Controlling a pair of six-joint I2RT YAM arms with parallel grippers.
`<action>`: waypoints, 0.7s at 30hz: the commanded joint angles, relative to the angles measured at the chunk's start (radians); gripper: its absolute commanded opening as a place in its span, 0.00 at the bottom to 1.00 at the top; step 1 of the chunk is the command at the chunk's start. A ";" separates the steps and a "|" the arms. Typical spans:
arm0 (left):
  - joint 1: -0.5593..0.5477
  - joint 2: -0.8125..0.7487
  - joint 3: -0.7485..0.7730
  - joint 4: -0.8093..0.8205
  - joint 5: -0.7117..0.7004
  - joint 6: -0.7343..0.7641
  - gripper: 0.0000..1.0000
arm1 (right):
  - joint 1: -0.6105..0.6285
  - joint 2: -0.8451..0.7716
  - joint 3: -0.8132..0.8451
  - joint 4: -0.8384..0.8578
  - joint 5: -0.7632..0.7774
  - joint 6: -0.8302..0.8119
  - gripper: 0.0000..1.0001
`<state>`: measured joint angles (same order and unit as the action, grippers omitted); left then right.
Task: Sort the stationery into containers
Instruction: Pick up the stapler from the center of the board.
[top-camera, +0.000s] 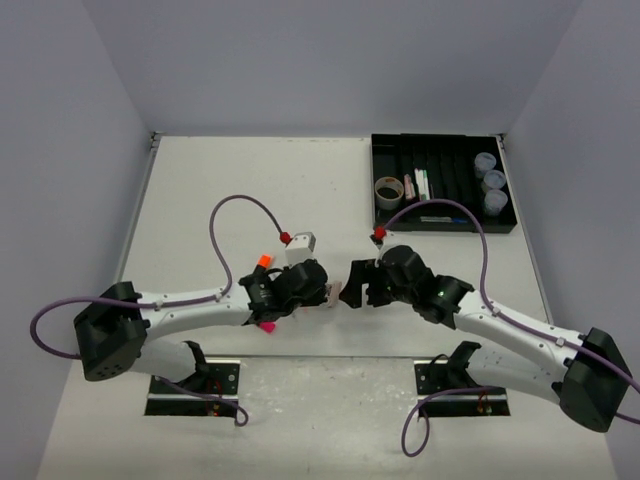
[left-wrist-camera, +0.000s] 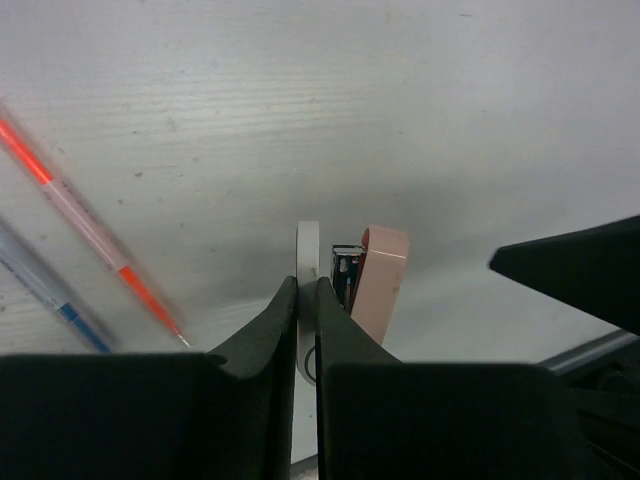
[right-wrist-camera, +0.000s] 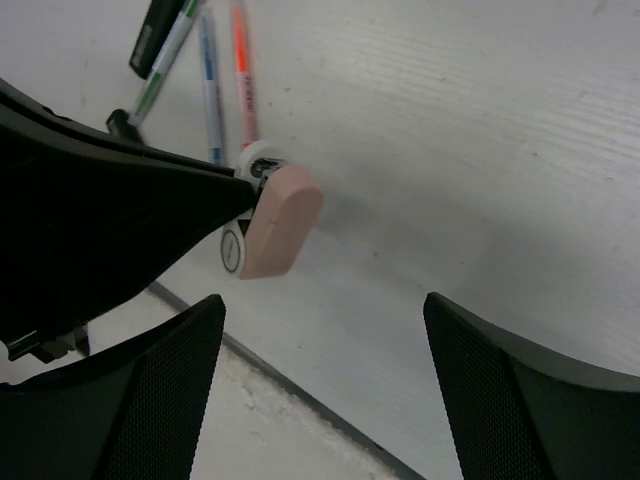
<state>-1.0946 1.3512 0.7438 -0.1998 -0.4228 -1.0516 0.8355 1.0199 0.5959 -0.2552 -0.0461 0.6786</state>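
My left gripper (left-wrist-camera: 307, 283) is shut on a small pink and white item (left-wrist-camera: 380, 280), pinching its thin white edge, and holds it well above the table near the middle front (top-camera: 336, 293). The right gripper (right-wrist-camera: 322, 300) is open and faces that item (right-wrist-camera: 280, 220) from the right without touching it. Behind the left gripper lie thin pens: an orange one (left-wrist-camera: 90, 225) and a blue one (left-wrist-camera: 45, 290). The black compartment tray (top-camera: 445, 228) stands at the far right and holds a tape roll (top-camera: 388, 189), three round tubs (top-camera: 490, 182) and some pens.
An orange cap (top-camera: 264, 260) and a pink cap (top-camera: 267, 326) show beside the left wrist. A green pen (right-wrist-camera: 165, 65) and a black-bodied marker (right-wrist-camera: 155, 35) lie with the other pens. The table's front seam (right-wrist-camera: 300, 385) runs just under the right gripper.
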 joint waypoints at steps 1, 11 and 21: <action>-0.031 -0.082 -0.043 0.162 -0.044 -0.004 0.00 | -0.003 -0.018 -0.008 0.178 -0.130 0.063 0.81; -0.047 -0.154 -0.112 0.322 -0.047 -0.021 0.00 | -0.003 -0.003 -0.012 0.176 -0.146 0.075 0.74; -0.047 -0.209 -0.149 0.368 -0.046 -0.015 0.00 | -0.001 -0.035 -0.031 0.197 -0.156 0.060 0.47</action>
<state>-1.1351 1.1751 0.6062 0.0631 -0.4402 -1.0630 0.8337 1.0071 0.5670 -0.1146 -0.1775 0.7438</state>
